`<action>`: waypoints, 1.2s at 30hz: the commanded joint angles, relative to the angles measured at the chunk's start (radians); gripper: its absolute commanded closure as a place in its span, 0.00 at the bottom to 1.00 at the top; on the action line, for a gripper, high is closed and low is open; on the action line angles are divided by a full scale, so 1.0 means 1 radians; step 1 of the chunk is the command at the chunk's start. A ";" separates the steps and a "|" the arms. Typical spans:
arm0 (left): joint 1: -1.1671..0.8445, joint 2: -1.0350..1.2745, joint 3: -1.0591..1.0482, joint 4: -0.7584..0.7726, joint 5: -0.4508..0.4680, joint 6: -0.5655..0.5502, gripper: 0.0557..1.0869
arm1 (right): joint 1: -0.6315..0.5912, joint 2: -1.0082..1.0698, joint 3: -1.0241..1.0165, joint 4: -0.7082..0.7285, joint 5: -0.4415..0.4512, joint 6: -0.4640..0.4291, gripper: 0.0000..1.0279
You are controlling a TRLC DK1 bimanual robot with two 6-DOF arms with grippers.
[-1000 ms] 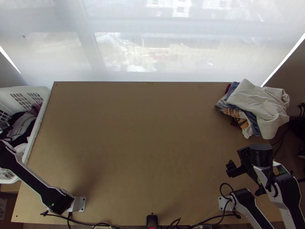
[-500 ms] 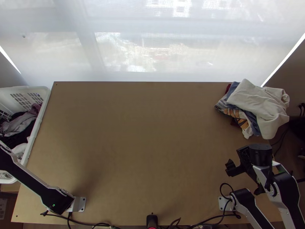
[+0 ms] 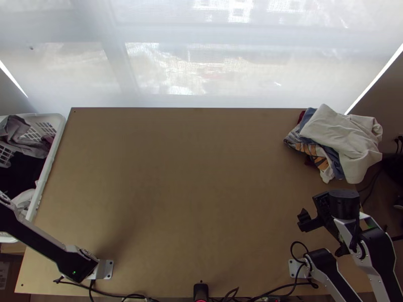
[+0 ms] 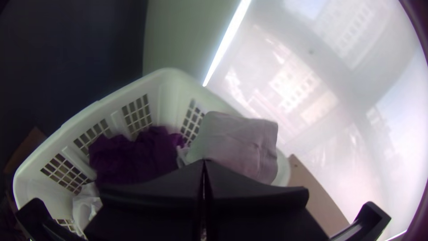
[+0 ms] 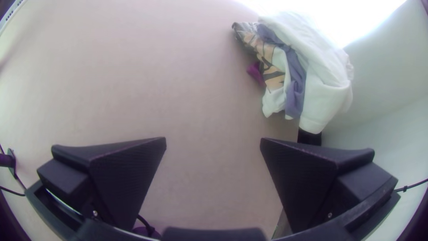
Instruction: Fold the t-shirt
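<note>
My right gripper (image 3: 305, 221) is over the table's right side, near its own base, below the pile of cloths in the top view. In the right wrist view my right gripper (image 5: 213, 140) is open, with bare table between its fingers. At the laundry basket, my left gripper (image 4: 204, 163) is shut on a grey cloth (image 4: 238, 140), which hangs bunched beyond the fingertips over the basket's far end. From above, that grey cloth (image 3: 20, 138) lies across the basket's upper part. The spot where the fingers pinch it is hidden.
A white basket (image 3: 49, 163) with dark and white clothes stands along the left edge of the wooden table (image 3: 191, 186). A pile of cloths, a cream one (image 3: 342, 136) on top, lies at the far right corner. Cables run along the near edge.
The grey cloth has moved up the picture from the middle of the basket to its far end, baring dark cloth below. The left arm has moved a lot; the right arm has barely moved.
</note>
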 commanded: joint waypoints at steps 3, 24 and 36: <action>-0.078 -0.333 -0.058 -0.097 0.247 -0.011 0.97 | 0.000 -0.021 -0.001 0.005 -0.001 0.001 0.04; -0.704 -0.762 0.132 -0.159 0.398 -0.244 0.97 | -0.009 -0.142 -0.015 -0.060 -0.001 0.024 0.04; -1.170 -0.722 0.049 -0.178 0.436 -0.478 0.97 | -0.040 -0.201 -0.044 -0.077 -0.002 0.035 0.04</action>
